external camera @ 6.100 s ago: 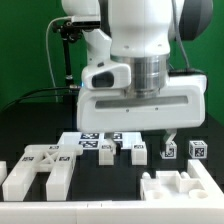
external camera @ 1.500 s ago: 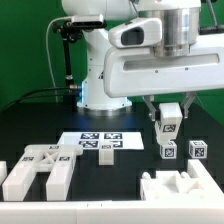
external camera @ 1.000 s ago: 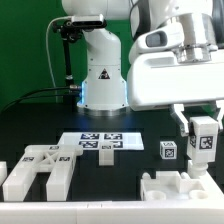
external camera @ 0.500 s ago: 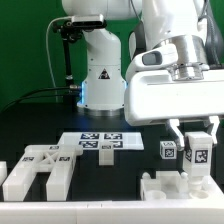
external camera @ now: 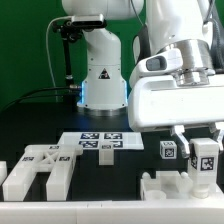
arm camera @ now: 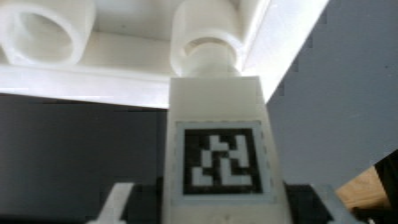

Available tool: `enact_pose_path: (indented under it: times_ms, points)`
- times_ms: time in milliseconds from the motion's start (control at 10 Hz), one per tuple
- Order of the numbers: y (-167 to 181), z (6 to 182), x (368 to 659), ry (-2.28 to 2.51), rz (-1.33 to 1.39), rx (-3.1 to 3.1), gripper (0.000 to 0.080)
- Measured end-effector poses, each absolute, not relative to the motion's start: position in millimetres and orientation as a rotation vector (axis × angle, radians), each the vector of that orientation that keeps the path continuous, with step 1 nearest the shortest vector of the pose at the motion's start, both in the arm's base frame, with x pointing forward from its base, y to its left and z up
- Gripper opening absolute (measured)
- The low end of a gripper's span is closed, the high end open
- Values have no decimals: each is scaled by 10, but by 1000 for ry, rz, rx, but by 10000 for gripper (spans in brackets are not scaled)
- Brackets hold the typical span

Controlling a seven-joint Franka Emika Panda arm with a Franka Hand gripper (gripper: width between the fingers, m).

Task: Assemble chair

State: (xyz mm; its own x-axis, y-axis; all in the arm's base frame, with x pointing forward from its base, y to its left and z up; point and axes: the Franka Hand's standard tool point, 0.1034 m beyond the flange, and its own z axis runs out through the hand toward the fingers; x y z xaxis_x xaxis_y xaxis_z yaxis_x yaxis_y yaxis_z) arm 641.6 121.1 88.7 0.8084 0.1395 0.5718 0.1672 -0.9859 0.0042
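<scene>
My gripper [external camera: 202, 147] is shut on a white tagged post [external camera: 205, 163] and holds it upright over the right part of a white slotted block [external camera: 180, 188] at the exterior view's lower right. In the wrist view the post [arm camera: 221, 140] fills the middle, its tag facing the camera, and its far end meets a round peg or hole of the white block [arm camera: 107, 50]. A small tagged cube [external camera: 168, 151] stands just left of the held one. A white slotted chair piece [external camera: 40, 168] lies at the lower left.
The marker board [external camera: 100, 142] lies in the middle of the black table. The robot's base [external camera: 100, 80] stands behind it. A black stand with cables [external camera: 63, 55] rises at the back left before a green backdrop.
The gripper picked one post from the row near the marker board, carried it to the exterior view's right and lowered it onto the slotted block over the last second.
</scene>
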Motion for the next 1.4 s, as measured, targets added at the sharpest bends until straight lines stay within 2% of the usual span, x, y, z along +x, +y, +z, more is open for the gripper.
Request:
enact_pose_path:
  times_ms: [400,800,900,1000,1100,1200,1400]
  points:
    - [1212,749,6374,-247,-918,-2948,287]
    - [1207,746,6382,-241,-944,-2941,287]
    - [1207,746,6382,-242,-944,-2941,470]
    - [1207,746,6382,-243,-944,-2942,589]
    - [1207,746,6382,-244,-944,-2942,589]
    - [1207,746,6382,-245,-944,-2942,637]
    - [1207,746,6382,-247,-944,-2942,647]
